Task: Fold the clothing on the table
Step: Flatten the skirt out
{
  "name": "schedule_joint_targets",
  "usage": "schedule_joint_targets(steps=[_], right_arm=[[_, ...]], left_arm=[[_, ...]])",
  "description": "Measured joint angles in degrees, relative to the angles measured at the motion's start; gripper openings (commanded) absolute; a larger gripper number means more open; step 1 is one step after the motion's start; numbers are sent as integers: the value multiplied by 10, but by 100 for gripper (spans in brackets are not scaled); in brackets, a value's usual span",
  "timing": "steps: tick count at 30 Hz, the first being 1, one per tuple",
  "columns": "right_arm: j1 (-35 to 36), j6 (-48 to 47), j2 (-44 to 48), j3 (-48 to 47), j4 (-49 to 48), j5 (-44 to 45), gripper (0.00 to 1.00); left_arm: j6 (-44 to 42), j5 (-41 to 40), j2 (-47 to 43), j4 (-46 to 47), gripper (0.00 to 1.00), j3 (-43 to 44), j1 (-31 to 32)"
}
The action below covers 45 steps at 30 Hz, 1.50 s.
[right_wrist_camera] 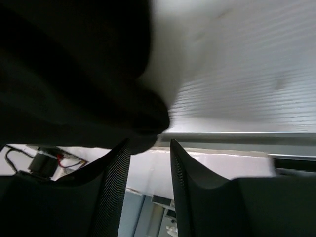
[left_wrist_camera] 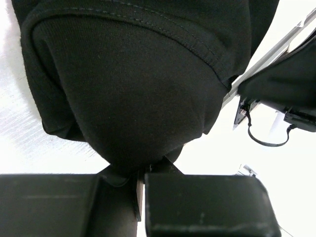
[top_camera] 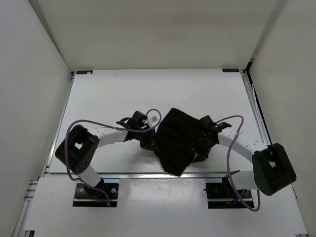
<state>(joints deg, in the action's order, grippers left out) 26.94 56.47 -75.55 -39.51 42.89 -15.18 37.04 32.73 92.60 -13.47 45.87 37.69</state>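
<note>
One plain matte black soft fabric garment [top_camera: 177,140] lies bunched in a lumpy heap on the large white smooth worktop [top_camera: 113,94]. The thin metal rail [top_camera: 138,174] along the near edge passes just by the garment's lowest corner.

Left of the garment, the white left arm [top_camera: 106,134] extends toward it. The black left fingers [left_wrist_camera: 207,207] sit nearly together, pinching a small fold of the garment between them. In the left wrist view the cloth bulges upward from that pinch, and a stitched hem [left_wrist_camera: 197,44] curves across its upper part.

Right of the garment, the white right arm [top_camera: 239,143] extends toward it. The black right fingers [right_wrist_camera: 192,177] stand apart with a clear gap, and nothing lies between them. In the right wrist view the garment's dark, blurred edge hangs just above the tip of one finger; whether it touches I cannot tell.

Well left of the garment, a purple cable [top_camera: 74,129] loops over the left arm.
</note>
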Motion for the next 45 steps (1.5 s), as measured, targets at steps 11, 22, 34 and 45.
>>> schedule_joint_targets(steps=[11,22,34,45], right_arm=[[133,221,10,69,-86,16,44],[165,323,31,75,-100,65,13],[122,296,76,54,-46,106,0],[-89,134,203,83,35,113,0]], left_arm=[[-13,0,6,0,0,0,-10],[-25,3,6,0,0,0,-24],[-50,43,6,-3,29,0,-41],[-179,26,-10,-185,62,14,-18]])
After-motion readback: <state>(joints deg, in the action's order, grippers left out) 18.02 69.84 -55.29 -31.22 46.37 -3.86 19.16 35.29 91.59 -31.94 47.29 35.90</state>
